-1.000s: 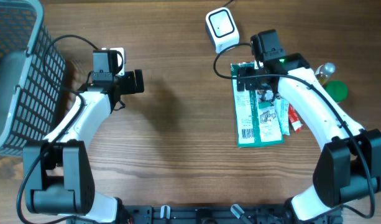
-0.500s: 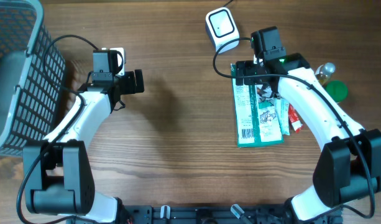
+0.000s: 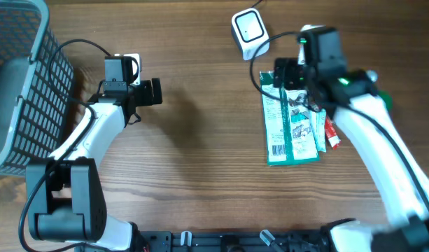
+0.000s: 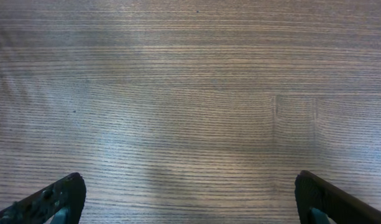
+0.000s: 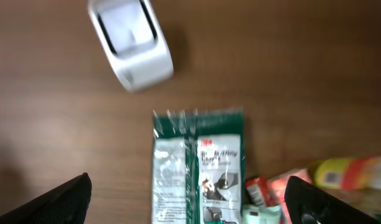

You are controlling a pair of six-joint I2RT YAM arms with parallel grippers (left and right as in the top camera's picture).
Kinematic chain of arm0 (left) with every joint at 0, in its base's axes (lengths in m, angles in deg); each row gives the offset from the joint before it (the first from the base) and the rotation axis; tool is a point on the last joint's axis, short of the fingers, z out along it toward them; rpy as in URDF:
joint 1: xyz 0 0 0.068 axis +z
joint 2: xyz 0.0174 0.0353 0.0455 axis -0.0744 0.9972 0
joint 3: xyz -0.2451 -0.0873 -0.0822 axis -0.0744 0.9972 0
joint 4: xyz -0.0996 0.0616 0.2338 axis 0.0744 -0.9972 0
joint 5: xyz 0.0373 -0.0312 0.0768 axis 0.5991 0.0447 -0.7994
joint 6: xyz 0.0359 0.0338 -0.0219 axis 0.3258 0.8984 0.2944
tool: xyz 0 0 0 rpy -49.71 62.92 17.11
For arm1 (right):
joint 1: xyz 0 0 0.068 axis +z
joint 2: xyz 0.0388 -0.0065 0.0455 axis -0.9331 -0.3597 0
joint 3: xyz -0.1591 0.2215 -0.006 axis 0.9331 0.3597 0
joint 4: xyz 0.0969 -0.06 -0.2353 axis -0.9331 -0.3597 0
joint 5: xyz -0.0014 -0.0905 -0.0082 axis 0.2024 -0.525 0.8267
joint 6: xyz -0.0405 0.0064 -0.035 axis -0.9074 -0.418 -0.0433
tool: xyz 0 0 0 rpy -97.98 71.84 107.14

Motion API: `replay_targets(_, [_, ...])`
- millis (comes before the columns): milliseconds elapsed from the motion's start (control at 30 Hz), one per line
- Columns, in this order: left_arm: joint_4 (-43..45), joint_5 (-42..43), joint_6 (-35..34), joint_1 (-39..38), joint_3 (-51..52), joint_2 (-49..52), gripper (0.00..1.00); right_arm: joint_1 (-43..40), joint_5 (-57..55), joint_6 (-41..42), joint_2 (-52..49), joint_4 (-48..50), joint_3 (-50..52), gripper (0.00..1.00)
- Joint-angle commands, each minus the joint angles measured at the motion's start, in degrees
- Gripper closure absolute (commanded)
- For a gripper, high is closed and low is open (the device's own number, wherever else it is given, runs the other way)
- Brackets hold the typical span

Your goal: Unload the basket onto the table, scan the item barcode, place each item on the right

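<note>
Right tool (image 5: 187, 200), spread wide, rises away from the flat green plastic packet (image 3: 291, 126).
Packet lies on the wooden surface (image 3: 200, 105) just beside the white boxy scanner (image 3: 249, 31); leave it lying, keeping the near barcode (image 3: 277, 149) uncovered.

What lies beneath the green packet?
Wooden table shows around the green packet. A red pack shows at its right edge; whether it reaches underneath is covered.

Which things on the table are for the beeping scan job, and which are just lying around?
For the job:
- green packet, lying flat
- white scanner, just beyond the packet's top edge

Just lying about:
- grey mesh basket, far left
- red packet, beside the green one
- yellow-labelled bottle, blurry
</note>
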Motion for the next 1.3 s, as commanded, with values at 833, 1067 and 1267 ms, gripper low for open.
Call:
replay_targets(833, [0.15, -0.33, 0.85, -0.04, -0.02, -0.55, 0.0, -1.03, -3.58, -6.51, 69.59, 25.03, 30.4, 0.0])
replay_targets(1067, [0.15, -0.33, 0.85, -0.04, -0.02, -0.55, 0.0, -5.77, 7.65, -6.47, 79.03, 57.79, 55.47, 0.0])
replay_targets(1267, [0.13, -0.33, 0.85, -0.04, -0.02, -0.55, 0.0, -8.39, 9.64, -3.23, 82.6, 62.6, 67.49, 0.0])
